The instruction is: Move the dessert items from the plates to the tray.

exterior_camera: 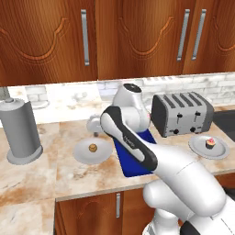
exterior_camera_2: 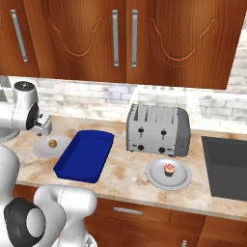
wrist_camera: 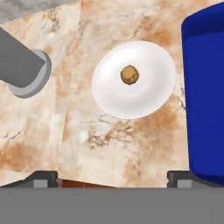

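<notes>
I have the claw (wrist_camera: pixel 112 178) spread wide and empty above the brown pastry (wrist_camera: pixel 130 75), centred on its plate (wrist_camera: pixel 109 96) beside the blue tray (wrist_camera: pixel 205 96), well back from the worktop's front edge

Counter (exterior_camera_2: pixel 120 176): marbled tan-and-cream stone, above wooden drawer fronts. Directly on it:
- blue tray (exterior_camera_2: pixel 84 154), rectangular, raised rim;
- left plate (exterior_camera: pixel 93 152), round, pale, just beside the tray;
- right plate (exterior_camera_2: pixel 169 174), round, pale, in front of the toaster;
- toaster (exterior_camera_2: pixel 158 130), silver, four slots, near the back wall;
- grey cylinder (exterior_camera: pixel 19 131), upright on a round base, far left.
</notes>
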Robot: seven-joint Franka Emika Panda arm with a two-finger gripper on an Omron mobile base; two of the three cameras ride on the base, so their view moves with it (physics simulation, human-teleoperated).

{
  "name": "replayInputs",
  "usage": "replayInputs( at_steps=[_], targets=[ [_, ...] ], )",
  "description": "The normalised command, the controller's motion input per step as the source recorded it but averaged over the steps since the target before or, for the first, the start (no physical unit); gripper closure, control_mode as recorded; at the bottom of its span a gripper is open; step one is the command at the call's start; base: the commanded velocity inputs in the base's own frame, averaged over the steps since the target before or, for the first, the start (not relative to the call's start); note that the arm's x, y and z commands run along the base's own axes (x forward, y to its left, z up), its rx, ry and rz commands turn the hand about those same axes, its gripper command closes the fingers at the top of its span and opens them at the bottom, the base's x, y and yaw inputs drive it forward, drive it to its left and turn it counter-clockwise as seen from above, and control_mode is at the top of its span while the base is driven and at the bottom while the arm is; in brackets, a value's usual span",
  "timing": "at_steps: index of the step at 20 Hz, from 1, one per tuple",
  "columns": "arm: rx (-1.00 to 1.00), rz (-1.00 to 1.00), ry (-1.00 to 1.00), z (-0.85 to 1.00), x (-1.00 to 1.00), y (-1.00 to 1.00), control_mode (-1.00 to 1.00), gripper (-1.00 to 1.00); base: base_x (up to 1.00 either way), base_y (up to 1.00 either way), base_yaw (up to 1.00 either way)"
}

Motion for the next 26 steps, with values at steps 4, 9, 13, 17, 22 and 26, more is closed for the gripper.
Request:
replayInputs(
  at_steps=[4,9,13,17,22,26],
  targets=[
    [-0.06,0.00,0.00,-0.35,0.30,0.21,-1.00,-1.00,0.00,0.00,0.00],
    [-0.05,-0.02,-0.02,-0.39,0.56,0.12,-1.00,-1.00,0.00,0.00,0.00],
    [-0.01,-0.02,-0.01,-0.38,0.66,0.00,-1.00,-1.00,0.00,0.00,0.00],
    [0.00,-0.01,0.00,-0.29,0.83,0.00,-1.00,-1.00,0.00,0.00,0.00],
    [-0.03,-0.02,0.00,-0.27,0.62,0.09,-1.00,-1.00,0.00,0.00,0.00],
    [-0.04,-0.04,0.00,-0.23,0.44,0.13,-1.00,-1.00,0.00,0.00,0.00]
  ],
)
